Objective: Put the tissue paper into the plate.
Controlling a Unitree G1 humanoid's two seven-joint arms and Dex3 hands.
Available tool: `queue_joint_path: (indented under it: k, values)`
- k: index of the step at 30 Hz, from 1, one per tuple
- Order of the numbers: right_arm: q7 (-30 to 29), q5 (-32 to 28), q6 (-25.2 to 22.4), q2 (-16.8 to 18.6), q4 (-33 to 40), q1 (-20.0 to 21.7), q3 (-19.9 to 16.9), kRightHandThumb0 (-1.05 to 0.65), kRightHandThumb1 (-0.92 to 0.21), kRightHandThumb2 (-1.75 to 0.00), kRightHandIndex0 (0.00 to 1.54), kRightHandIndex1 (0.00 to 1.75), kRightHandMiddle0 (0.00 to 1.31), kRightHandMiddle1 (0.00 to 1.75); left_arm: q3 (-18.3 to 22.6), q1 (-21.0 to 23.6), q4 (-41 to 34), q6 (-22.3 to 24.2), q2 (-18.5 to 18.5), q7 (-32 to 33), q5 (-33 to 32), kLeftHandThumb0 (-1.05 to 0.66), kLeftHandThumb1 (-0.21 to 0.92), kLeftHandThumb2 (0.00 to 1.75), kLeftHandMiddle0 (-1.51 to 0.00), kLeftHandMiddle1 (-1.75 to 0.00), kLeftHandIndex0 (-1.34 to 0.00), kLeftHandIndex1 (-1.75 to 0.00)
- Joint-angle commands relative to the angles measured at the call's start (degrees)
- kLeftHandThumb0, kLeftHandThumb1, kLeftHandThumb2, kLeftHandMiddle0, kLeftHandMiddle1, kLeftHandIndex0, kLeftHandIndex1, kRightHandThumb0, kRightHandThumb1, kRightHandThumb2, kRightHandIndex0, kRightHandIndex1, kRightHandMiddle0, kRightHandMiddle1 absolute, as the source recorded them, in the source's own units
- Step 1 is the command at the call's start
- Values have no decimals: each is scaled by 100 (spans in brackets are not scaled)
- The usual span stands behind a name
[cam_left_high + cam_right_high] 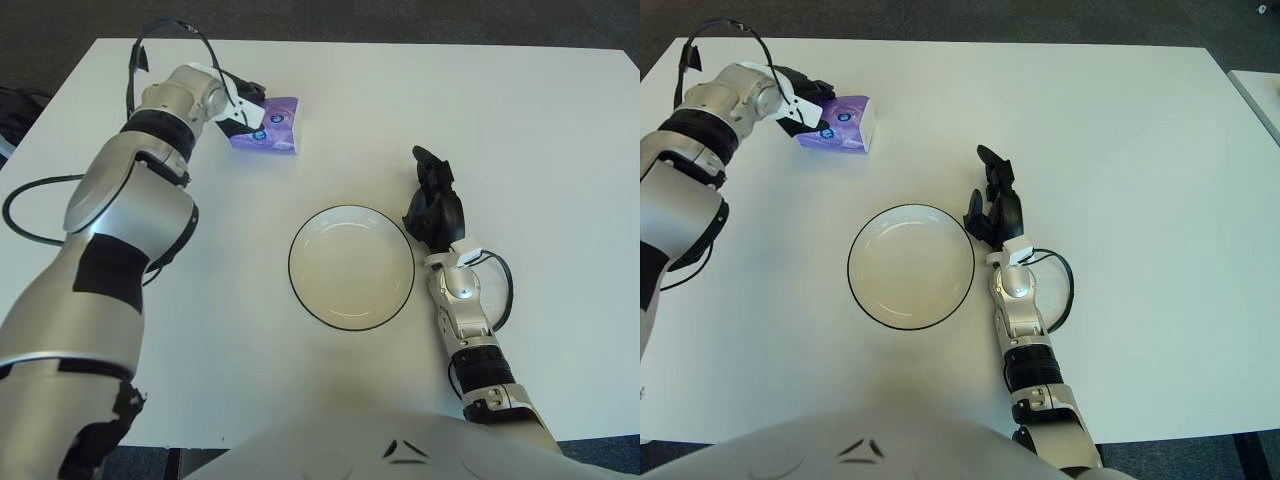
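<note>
The purple tissue pack [272,124] is at the far left of the white table, lying flat. My left hand [243,106] is closed around its left end, dark fingers over its top and side. The white plate [351,268] with a dark rim sits in the middle of the table with nothing in it, well to the right of and nearer than the pack. My right hand [433,206] shows just right of the plate's rim, fingers loosely spread and holding nothing.
The white table [540,130] stretches bare to the right and behind the plate. A black cable [18,205] loops off my left arm near the table's left edge. Dark floor lies beyond the far edge.
</note>
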State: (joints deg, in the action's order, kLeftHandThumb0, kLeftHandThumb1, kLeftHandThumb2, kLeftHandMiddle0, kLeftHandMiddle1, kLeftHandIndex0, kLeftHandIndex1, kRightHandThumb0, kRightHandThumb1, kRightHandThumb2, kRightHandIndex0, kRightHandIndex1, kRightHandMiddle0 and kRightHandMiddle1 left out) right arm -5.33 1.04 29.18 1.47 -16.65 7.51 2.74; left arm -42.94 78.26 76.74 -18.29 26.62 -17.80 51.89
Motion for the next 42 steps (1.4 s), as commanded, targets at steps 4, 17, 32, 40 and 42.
queue_joint_path:
  k: [4,17,32,40,42]
  values:
    - [-25,155,-75,-3,-1093,-1250,-1,-58,-92,-87,29,3,0,70,-132,-343,14,-286,15,372,132,-105,92,102,-12,-3,0,-55]
    - [-61,192,-190,31,-1031,-1292,23,-60,-92,-88,31,4,0,75,-109,-417,30,-323,-34,574,99,-105,92,101,-12,-3,0,-58]
    - [-40,190,-258,35,-993,-1303,46,-59,-92,-89,33,5,0,75,-66,-537,-18,-502,-109,657,27,-105,92,97,-15,-3,0,-70]
    - [-34,218,-315,14,-975,-1303,64,-60,-92,-89,33,5,0,74,-4,-605,-36,-608,-178,713,-51,-105,92,96,-16,-3,0,-72]
    - [-23,217,-316,9,-988,-1299,67,-60,-92,-89,33,5,0,74,10,-616,-41,-654,-184,740,-68,-105,92,97,-16,-3,0,-70]
